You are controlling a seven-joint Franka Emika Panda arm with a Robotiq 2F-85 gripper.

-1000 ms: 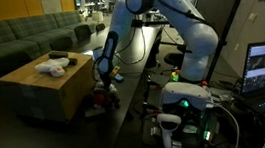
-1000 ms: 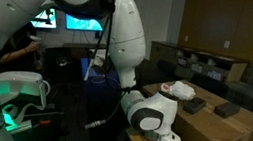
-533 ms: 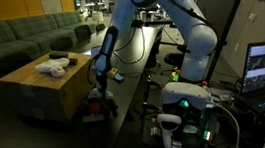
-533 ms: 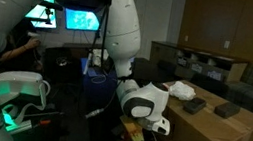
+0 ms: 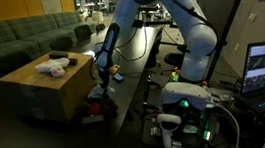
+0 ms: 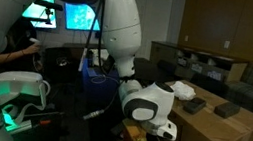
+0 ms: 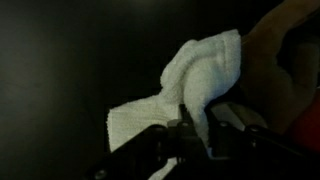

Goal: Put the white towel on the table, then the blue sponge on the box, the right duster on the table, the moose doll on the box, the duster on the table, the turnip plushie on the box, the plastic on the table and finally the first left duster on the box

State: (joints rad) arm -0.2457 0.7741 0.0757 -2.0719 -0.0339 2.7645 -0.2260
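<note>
Towel: the white towel (image 7: 197, 78) is bunched up and pinched at its lower fold, with one flap spread out toward the lower left.
Jaws: my gripper (image 7: 197, 128) is clenched on the towel.
Place: I hang over the table (image 7: 60, 60), near its edge beside the box (image 5: 42, 89).
Hard to see: a reddish-tan blur sits at the right of the wrist view, and I cannot tell what it is.
Views: in both exterior views the towel shows below my own wrist. Only they show the box top, which carries a white bundle (image 6: 179, 90) and dark blocks (image 6: 194, 106).

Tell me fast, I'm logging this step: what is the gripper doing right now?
Gripper: closed, holding the white towel.
</note>
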